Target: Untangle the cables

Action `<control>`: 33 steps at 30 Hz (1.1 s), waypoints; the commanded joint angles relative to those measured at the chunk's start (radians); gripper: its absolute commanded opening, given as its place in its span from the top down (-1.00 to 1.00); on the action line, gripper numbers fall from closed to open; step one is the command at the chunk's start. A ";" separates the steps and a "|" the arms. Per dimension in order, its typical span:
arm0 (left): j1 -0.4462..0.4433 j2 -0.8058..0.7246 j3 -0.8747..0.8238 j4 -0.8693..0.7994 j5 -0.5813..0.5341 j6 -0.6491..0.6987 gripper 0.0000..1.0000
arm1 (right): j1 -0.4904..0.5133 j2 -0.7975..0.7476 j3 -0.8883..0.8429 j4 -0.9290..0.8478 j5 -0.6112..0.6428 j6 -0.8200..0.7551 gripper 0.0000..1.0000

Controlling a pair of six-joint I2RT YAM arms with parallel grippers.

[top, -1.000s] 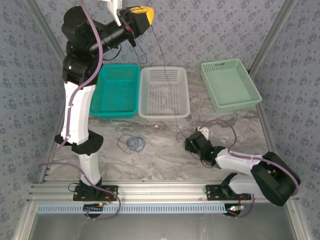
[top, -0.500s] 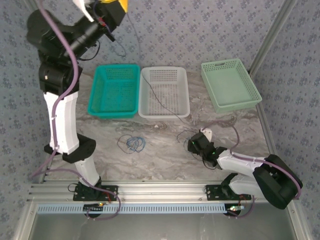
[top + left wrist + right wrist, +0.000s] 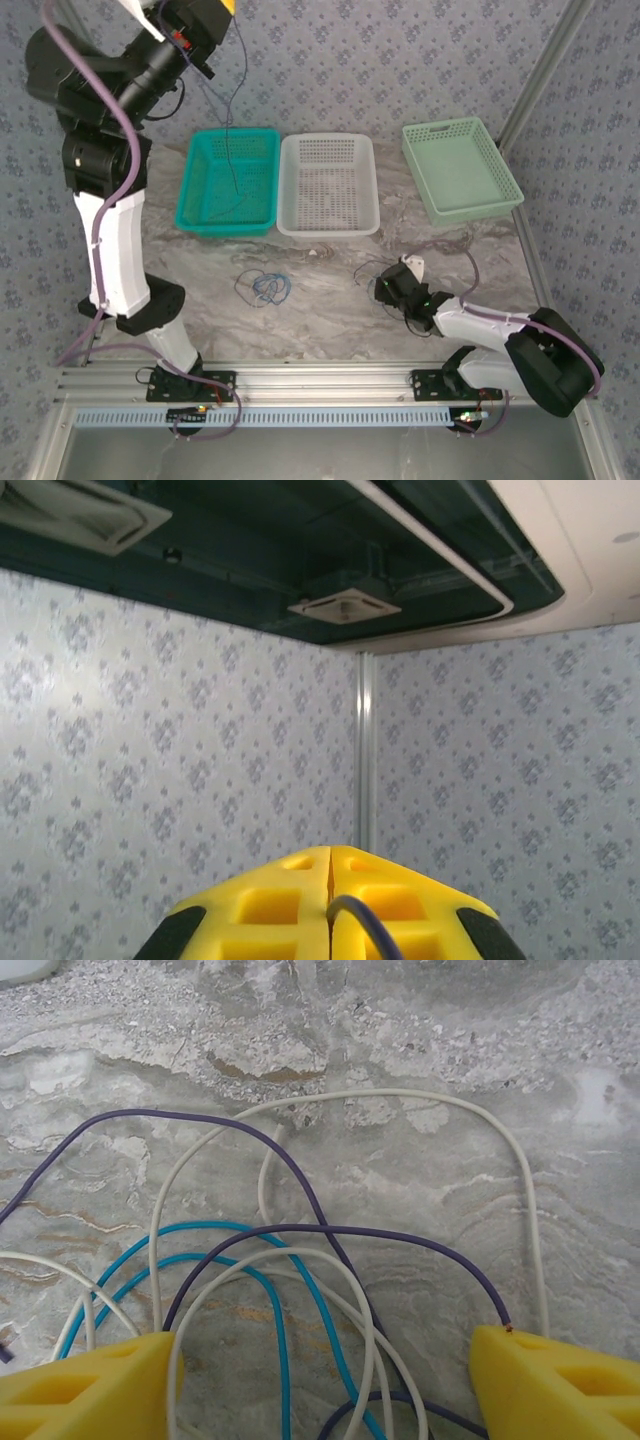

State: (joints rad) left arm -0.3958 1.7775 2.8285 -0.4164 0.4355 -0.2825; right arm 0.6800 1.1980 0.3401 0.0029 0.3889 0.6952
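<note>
While the left claw [image 3: 222,6] is raised high over the back left of the desk [image 3: 330,320], a thin dark cable [image 3: 228,120] hangs from it and trails down into the teal basket [image 3: 225,229], where its lower end curves across the basket floor. Seen from the left wrist, this claw's yellow fingers [image 3: 270,905] are pressed flat together, and the dark cable comes out of the seam between them, so the claw is clamped on it. The right claw [image 3: 320,1350] sits low over the marbled desk, near the front right, with its two yellow fingers [image 3: 80,1380] spread wide at either side of the right wrist view. Loose cables lie on the desk between those fingers: a purple cable [image 3: 400,1238] arching across, whitish cables [image 3: 450,1100] in broad loops, and blue-green cables [image 3: 200,1228] running beneath them, all crossing one another. None of them is gripped. A small bundle of cables [image 3: 265,287], blue and dark loops, lies alone on the desk in front of the teal basket, well apart from both claws. Beside the teal basket stands a white basket [image 3: 328,230], and a pale green basket [image 3: 475,212] sits at the back right.
</note>
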 commanded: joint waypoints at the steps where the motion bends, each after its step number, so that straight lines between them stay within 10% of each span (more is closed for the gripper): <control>1: 0.029 0.037 -0.011 0.015 0.033 -0.038 0.88 | -0.005 -0.025 0.040 -0.066 0.001 -0.018 -0.57; 33: 0.065 0.433 -0.012 -0.151 0.141 -0.125 0.95 | -0.005 -0.138 0.046 -0.190 0.000 -0.029 -0.58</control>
State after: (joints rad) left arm -0.3225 2.1704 2.8048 -0.4709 0.5468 -0.4198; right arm 0.6781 1.0714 0.3618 -0.1268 0.3786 0.6807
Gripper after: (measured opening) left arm 0.048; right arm 0.789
